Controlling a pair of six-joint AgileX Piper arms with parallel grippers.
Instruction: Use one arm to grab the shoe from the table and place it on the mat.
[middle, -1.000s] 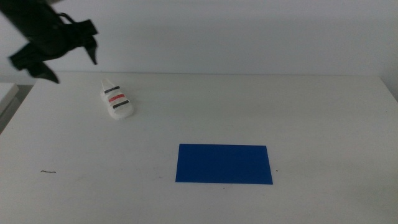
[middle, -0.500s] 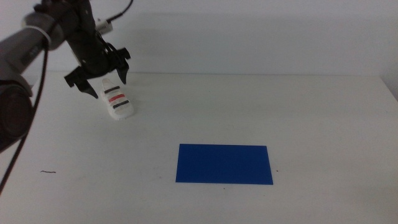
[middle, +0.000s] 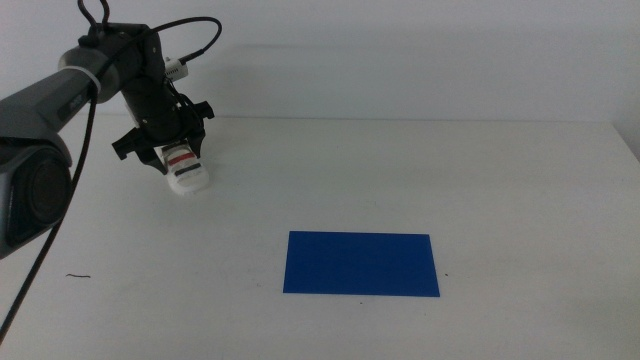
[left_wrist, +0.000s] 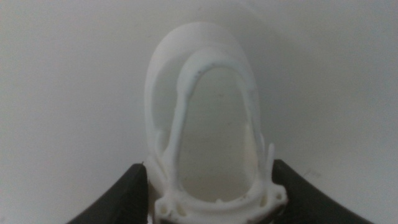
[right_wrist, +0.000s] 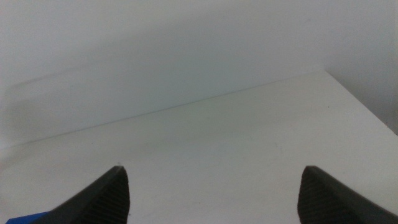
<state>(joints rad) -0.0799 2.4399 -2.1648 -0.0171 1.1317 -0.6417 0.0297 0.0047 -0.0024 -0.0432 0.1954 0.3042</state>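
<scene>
The small white shoe (middle: 190, 178) with dark and red straps lies on the white table (middle: 470, 170) at the far left. My left gripper (middle: 163, 153) has come down over it from the left, with one jaw closed against each side of the shoe. In the left wrist view the shoe (left_wrist: 211, 118) fills the space between the two dark jaws of the left gripper (left_wrist: 211, 199), which press against its sides. The dark blue mat (middle: 360, 264) lies flat near the table's middle front, well apart from the shoe. My right gripper (right_wrist: 214, 193) is open and empty, out of the middle view.
A short dark mark (middle: 77, 276) lies on the table near the front left. A black cable (middle: 195, 30) loops above the left arm. A corner of the blue mat (right_wrist: 18, 219) shows in the right wrist view.
The left gripper has swung in from the far left and come down from above the shoe until its jaws straddle it. The shoe and mat have not moved.
</scene>
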